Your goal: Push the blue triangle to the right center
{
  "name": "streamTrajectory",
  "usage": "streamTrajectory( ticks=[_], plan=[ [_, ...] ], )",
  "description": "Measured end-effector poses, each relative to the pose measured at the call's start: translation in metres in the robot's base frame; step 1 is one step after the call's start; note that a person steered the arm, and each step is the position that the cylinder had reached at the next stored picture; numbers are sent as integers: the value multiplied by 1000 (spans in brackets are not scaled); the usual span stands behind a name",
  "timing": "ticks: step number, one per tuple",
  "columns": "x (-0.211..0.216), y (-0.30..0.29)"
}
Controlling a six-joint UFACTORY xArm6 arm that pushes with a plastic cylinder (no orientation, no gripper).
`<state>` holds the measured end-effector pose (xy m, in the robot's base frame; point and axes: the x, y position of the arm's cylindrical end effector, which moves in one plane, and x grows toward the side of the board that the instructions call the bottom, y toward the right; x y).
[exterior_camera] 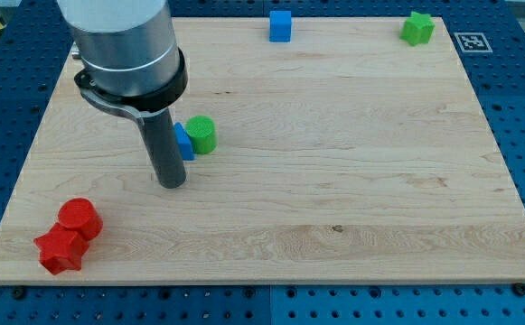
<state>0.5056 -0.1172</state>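
The blue triangle (184,143) lies left of the board's middle, mostly hidden behind my rod. A green cylinder (201,134) touches its right side. My tip (171,181) rests on the board just below and slightly left of the blue triangle, very close to it.
A red cylinder (80,217) and a red star-like block (59,250) sit at the bottom left. A blue cube (281,25) is at the top middle, a green star-like block (417,28) at the top right. The yellow blocks at top left are hidden by the arm.
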Motion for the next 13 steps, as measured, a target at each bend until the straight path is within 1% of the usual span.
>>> streamTrajectory(
  ticks=[1, 2, 3, 4, 5, 6, 7, 8, 9, 10, 12, 13],
  plan=[
    [-10, -47],
    [-63, -50],
    [-79, -47],
    [-72, -34],
    [-58, -9],
    [-54, 30],
    [-33, 51],
    [-24, 35],
    [-26, 6],
    [-13, -11],
    [-3, 32],
    [18, 48]
  ],
)
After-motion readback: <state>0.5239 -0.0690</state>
